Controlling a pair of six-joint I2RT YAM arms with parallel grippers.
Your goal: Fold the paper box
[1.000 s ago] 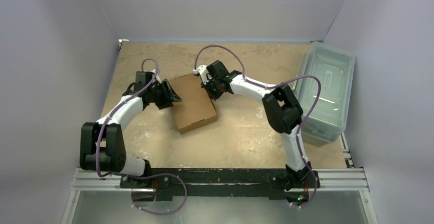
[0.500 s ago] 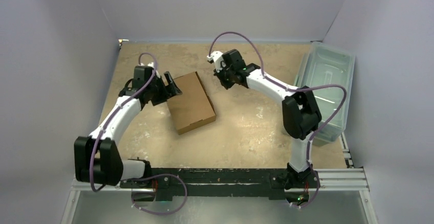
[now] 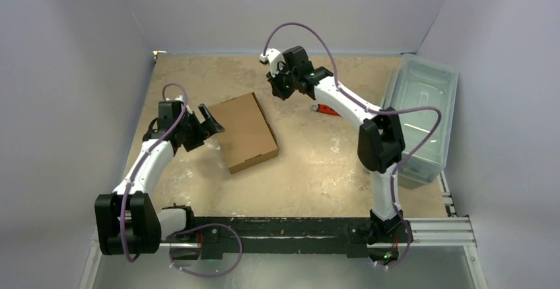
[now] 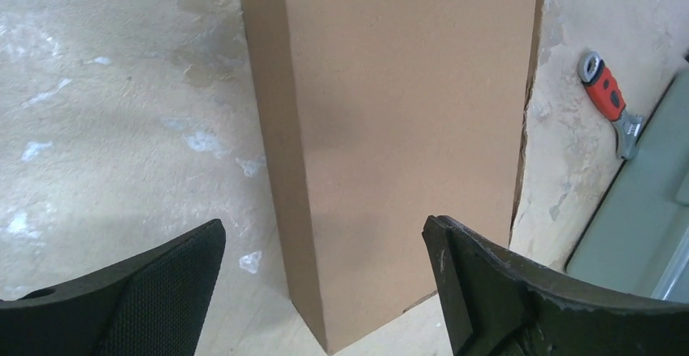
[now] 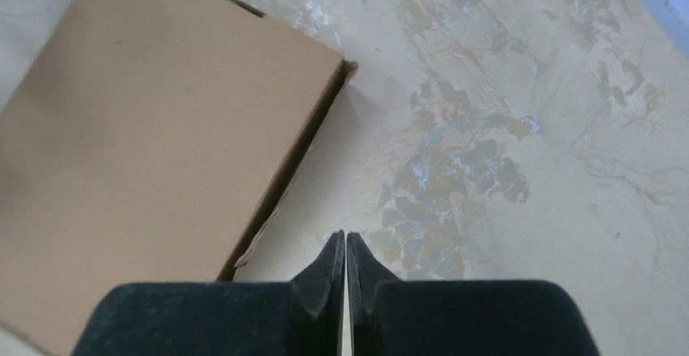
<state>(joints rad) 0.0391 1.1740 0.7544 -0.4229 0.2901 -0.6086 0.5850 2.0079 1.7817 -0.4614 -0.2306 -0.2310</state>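
The paper box [image 3: 247, 132] lies flat on the table as a closed brown carton, turned slightly askew. My left gripper [image 3: 211, 123] stands open just off its left edge and touches nothing. From the left wrist the paper box [image 4: 398, 128] fills the space ahead of the wide-apart left gripper [image 4: 323, 234]. My right gripper [image 3: 276, 92] hovers beyond the box's far right corner, shut and empty. The right wrist view has the right gripper [image 5: 345, 238] pressed together over bare table, with the paper box [image 5: 146, 145] to its left.
A red-handled wrench [image 3: 325, 109] lies on the table right of the box, under the right forearm; it shows as the wrench [image 4: 605, 96] from the left wrist. A translucent grey-green bin [image 3: 422, 117] stands along the right wall. Walls close in the far side and the left.
My left gripper opened wide and drew back left, off the box. My right arm pulled away from the box toward the far side, uncovering the wrench. The box has stayed put.
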